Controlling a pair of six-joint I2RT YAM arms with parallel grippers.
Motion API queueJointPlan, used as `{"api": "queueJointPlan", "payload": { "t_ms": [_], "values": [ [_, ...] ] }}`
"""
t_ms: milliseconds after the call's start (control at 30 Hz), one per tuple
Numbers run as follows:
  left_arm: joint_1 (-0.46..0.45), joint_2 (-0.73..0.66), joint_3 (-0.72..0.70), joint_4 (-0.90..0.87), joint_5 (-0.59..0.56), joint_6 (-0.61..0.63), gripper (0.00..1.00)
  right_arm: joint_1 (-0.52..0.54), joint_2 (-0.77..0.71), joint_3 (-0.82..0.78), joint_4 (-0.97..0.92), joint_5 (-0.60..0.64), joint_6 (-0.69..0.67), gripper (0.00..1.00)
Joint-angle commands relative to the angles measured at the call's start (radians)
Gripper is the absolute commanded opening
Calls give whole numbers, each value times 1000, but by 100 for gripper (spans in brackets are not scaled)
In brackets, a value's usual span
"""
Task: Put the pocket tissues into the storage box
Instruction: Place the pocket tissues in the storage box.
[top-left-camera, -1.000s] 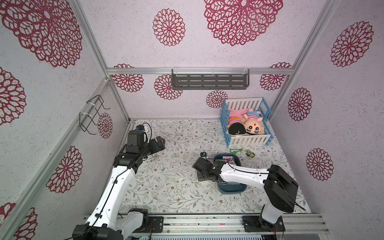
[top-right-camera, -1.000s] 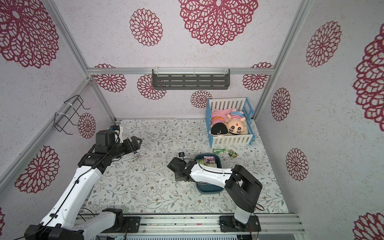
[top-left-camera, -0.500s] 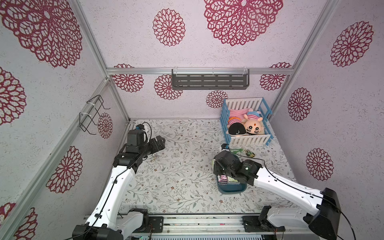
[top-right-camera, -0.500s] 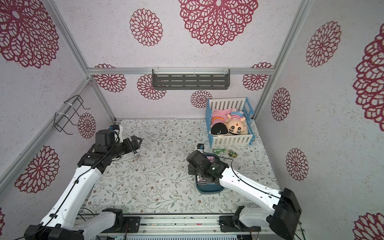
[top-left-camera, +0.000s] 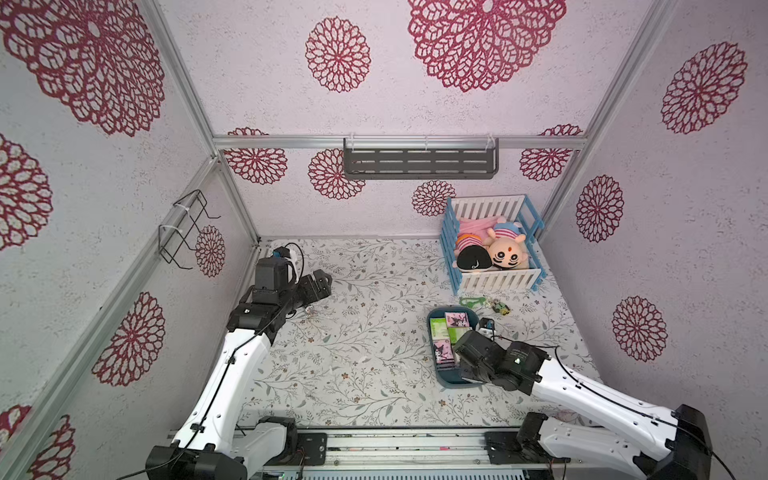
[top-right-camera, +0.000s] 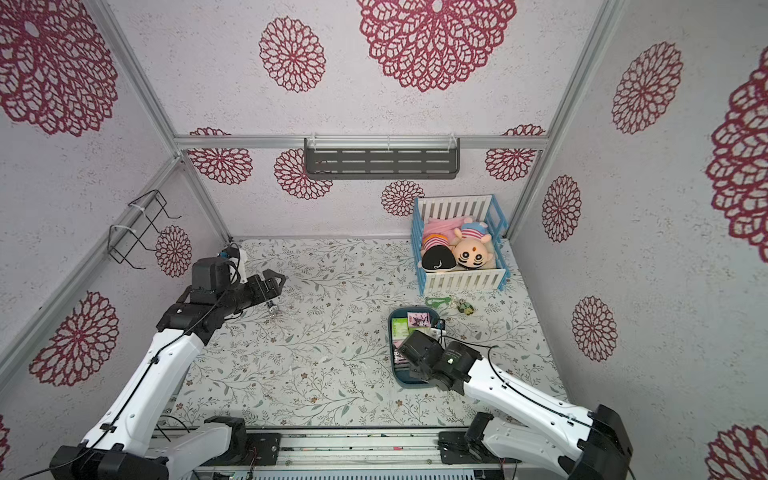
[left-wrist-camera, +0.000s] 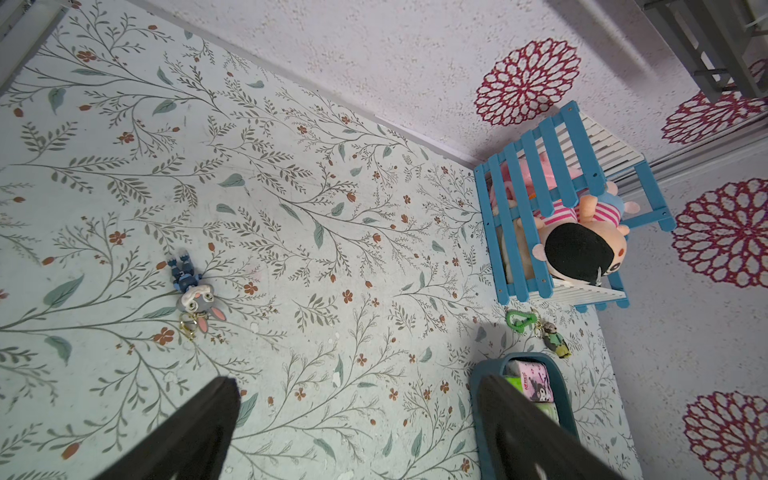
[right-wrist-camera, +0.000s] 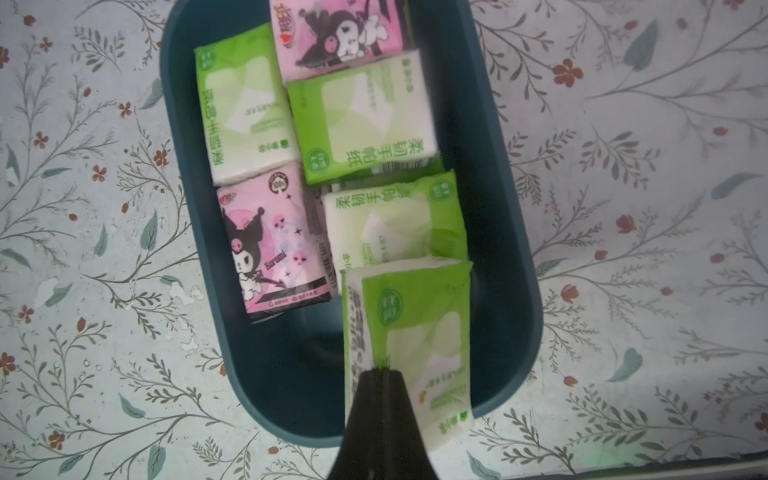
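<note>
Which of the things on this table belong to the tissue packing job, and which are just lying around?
Job:
storage box
tissue packs lying in it
green pack pinched in the right jaws

Lying about:
toy crib with plush dolls
green carabiner
rabbit keychain

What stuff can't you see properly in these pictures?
- In both top views: box's near end, hidden by the right arm.
- Right wrist view: box floor under the green pack pinched by the right tool.
- Left wrist view: left tool's base, cut off by the edge.
- In both top views: charm beside the crib, too small.
</note>
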Motion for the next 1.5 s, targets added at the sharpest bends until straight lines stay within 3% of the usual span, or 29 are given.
{"api": "queueJointPlan", "payload": {
  "t_ms": [0,367,400,433,467,633,833,967,1067,1300,1467],
  "values": [
    [-7,8,28,21,5,-2,97,-2,-27,-18,38,36,108,0],
    [-7,5,30,3,-17,22,97,-2,-150,-149,214,39,282,0],
    [-7,6,27,3,-15,22,97,-1,-160,-155,217,36,286,7],
    [-7,7,24,3,-14,20,97,-1,-169,-159,221,30,286,23],
    [-7,6,22,5,-14,20,97,-1,-176,-158,219,29,286,29],
    [-7,7,17,7,-17,21,97,1,-204,-108,174,60,262,41],
    [-7,12,12,12,-14,14,97,-5,-194,-86,125,97,198,32],
    [-7,10,13,9,-17,17,97,-5,-161,-112,154,57,152,21],
    [-7,10,13,9,-20,15,97,6,-114,-135,209,4,101,19],
    [-7,5,13,4,-23,12,97,51,-23,-154,280,-26,101,13],
    [-7,4,18,-3,-28,17,97,51,-84,-207,187,5,187,11]
  ]
}}
